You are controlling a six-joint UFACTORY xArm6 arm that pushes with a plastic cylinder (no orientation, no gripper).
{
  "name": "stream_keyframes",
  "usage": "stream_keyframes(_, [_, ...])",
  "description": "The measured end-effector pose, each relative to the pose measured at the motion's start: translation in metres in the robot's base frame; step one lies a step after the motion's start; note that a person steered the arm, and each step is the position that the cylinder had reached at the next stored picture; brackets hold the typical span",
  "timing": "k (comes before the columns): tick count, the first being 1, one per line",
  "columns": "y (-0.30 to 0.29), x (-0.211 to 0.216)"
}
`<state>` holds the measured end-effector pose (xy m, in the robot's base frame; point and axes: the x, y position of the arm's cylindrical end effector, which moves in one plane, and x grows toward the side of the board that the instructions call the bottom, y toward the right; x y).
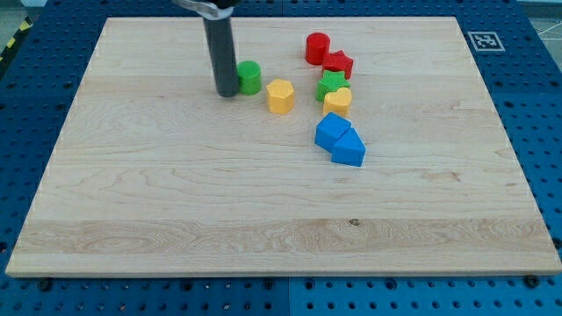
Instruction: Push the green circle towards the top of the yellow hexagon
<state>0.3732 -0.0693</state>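
The green circle [250,77] stands on the wooden board near the view's top middle. The yellow hexagon [280,96] sits just to its lower right, a small gap apart. My tip [226,92] rests on the board right against the green circle's left side, the dark rod rising straight up from it. The tip is on the side of the circle away from the hexagon.
To the right stand a red circle [317,47], a red star-like block [338,63], a green star-like block [331,85], a yellow heart-like block [337,101] and two blue blocks [331,129] [349,147]. The board's top edge [281,17] is near.
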Motion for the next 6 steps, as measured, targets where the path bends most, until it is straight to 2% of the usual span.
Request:
stream_keyframes(1, [0.035,0.02])
stream_keyframes(2, [0.039,0.027])
stream_keyframes(3, [0.003,0.017])
stream_keyframes(4, [-0.006,-0.017])
stream_keyframes(5, [0.01,-0.046])
stream_keyframes(6, [0.02,-0.048])
